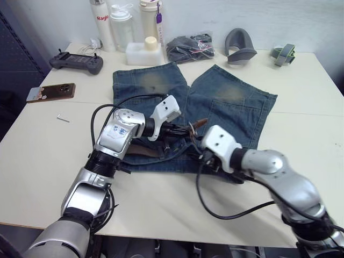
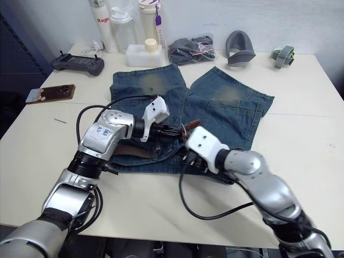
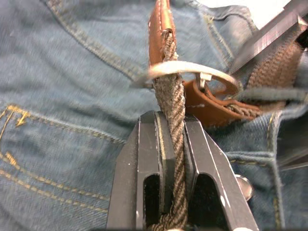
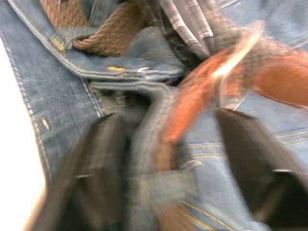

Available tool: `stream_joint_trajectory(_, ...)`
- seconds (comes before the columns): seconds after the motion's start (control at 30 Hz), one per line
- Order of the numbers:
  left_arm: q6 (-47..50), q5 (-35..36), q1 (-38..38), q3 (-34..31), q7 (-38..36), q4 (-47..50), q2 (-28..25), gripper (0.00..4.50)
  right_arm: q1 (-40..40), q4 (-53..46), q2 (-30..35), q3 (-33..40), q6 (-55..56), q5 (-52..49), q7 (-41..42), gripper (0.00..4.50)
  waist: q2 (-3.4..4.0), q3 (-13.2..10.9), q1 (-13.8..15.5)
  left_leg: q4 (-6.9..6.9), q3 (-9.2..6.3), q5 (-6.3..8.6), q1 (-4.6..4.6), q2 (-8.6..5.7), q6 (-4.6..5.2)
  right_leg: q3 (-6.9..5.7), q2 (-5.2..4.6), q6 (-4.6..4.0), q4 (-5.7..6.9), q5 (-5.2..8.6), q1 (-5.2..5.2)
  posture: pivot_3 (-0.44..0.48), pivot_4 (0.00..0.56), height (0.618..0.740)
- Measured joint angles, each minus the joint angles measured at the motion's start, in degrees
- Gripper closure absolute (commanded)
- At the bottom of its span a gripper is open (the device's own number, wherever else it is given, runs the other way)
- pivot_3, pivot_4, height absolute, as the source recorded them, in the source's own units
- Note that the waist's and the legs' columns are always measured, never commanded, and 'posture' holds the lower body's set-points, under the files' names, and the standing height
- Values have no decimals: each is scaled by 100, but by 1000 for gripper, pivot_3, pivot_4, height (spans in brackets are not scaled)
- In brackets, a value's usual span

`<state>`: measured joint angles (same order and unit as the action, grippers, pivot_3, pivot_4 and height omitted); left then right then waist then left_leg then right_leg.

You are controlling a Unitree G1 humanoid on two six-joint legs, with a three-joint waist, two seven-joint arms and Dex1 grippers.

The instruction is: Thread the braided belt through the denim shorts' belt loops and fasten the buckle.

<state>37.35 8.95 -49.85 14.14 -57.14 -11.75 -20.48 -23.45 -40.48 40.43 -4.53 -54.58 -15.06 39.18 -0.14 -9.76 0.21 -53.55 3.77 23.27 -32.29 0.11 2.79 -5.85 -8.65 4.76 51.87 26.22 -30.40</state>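
Note:
The denim shorts (image 1: 231, 97) lie flat on the pale table (image 1: 43, 145), waistband toward me. The braided belt (image 1: 145, 152) runs along the waistband and under a belt loop (image 3: 269, 94). My left gripper (image 3: 171, 120) is shut on the braided belt just short of the silver buckle (image 3: 192, 70), and the strap passes through the buckle's frame. A brown leather end (image 1: 200, 123) sticks up between the two grippers. My right gripper (image 4: 168, 139) hovers over the waistband beside the buckle, its fingers apart, with denim and brown leather between them.
A phone (image 1: 51, 92), a hex key (image 1: 63, 117) and a black controller (image 1: 77, 62) lie at the left. Bottles (image 1: 121, 24), a white box (image 1: 144, 52), a dark fabric bundle (image 1: 191, 48) and grey items (image 1: 239, 47) line the far edge.

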Motion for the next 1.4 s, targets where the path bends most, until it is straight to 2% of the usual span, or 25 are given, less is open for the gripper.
stream_joint_trajectory(0.1, -4, 0, 15, -6, -2, 1, -57, 4500, -150, 41, 592, 456, 88, -139, 320, 85, 0, 0, -2, 6, -2, -1, 4, 0, 0, -2, -1, 0, -4, 0, 4, 0, 150, 649)
stream_joint_trajectory(0.27, -10, 1, 18, -1, 6, 52, -8, 4500, -649, 301, 885, 379, 510, -182, 634, 85, -2, -1, -13, 24, -3, -16, 8, 1, -8, -3, -2, 0, -9, 0, 2, 0, 150, 649)
stream_joint_trajectory(0.43, 71, 31, 23, -4, 52, 261, 78, 4500, -1051, 1217, 1109, -417, 1791, 743, 632, 85, -2, -1, 4, 29, -4, -18, 6, -5, -7, -4, -6, 0, -16, 0, 3, 0, 150, 649)
stream_joint_trajectory(0.6, 91, 37, 23, 6, 100, 273, 136, 4500, -1198, 1875, 961, -1073, 2680, 1336, 720, 85, -3, -2, -2, 34, -3, -24, 5, -14, -3, -4, -14, 3, -17, -2, 2, 0, 150, 649)
stream_joint_trajectory(0.7, 73, 35, 23, 20, 108, 273, 144, 4500, -1265, 2138, 871, -1255, 3038, 1576, 795, 807, -3, -2, -1, 35, -3, -25, 5, -16, -4, -5, -15, 4, -17, -2, 2, 0, 150, 649)
stream_joint_trajectory(0.9, 60, 28, 18, 20, 110, 274, 77, 4500, -1349, 2415, 768, -1307, 3532, 1757, 985, 3704, -3, -2, -6, 35, -5, -26, 5, -17, -5, -6, -16, 4, -16, -2, 2, 0, 150, 649)
stream_joint_trajectory(0.97, 59, 22, 14, -10, 113, 274, 0, 4500, -1342, 2420, 752, -1307, 3626, 1799, 1053, 4476, -3, -2, -9, 35, -5, -26, 6, -17, -6, -6, -16, 4, -16, -2, 2, 0, 150, 649)
stream_joint_trajectory(1.13, 63, 30, -54, -19, 75, 211, -60, 4500, -1341, 2512, 698, -1305, 3929, 1959, 1107, 4476, -3, -2, -11, 35, -6, -27, 6, -17, -7, -6, -16, 4, -15, -2, 2, 0, 150, 649)
stream_joint_trajectory(1.17, 99, 65, -93, -48, 66, 174, -76, 3617, -1341, 2530, 699, -1298, 4021, 1986, 1117, 4500, -3, -2, -11, 35, -6, -27, 5, -17, -7, -7, -16, 4, -15, -2, 2, 0, 150, 649)
stream_joint_trajectory(1.23, 245, 227, -177, -212, -16, 164, -163, 2899, -1340, 2575, 711, -1284, 4277, 2064, 1132, 4500, -3, -2, -12, 35, -7, -27, 6, -17, -7, -7, -16, 4, -15, -2, 2, 0, 150, 649)
stream_joint_trajectory(1.33, 460, 576, -280, -449, -414, 216, -679, 1627, -1232, 2816, 966, -1189, 4792, 2188, 1138, 4500, -2, -3, -35, 37, -8, -30, 7, -16, -12, -7, -16, 4, -14, -2, 2, 0, 150, 649)
stream_joint_trajectory(1.37, 533, 661, -289, -574, -501, 218, -863, 1079, -1167, 2930, 1078, -1084, 4943, 2201, 1141, 4500, -2, -2, -35, 37, -8, -30, 8, -16, -13, -7, -16, 4, -14, -2, 2, 0, 150, 649)
stream_joint_trajectory(1.4, 577, 699, -295, -645, -536, 218, -948, 808, -1137, 2981, 1138, -1023, 5009, 2201, 1146, 4500, -2, -3, -34, 36, -8, -30, 8, -16, -13, -7, -16, 4, -14, -2, 1, 0, 150, 649)
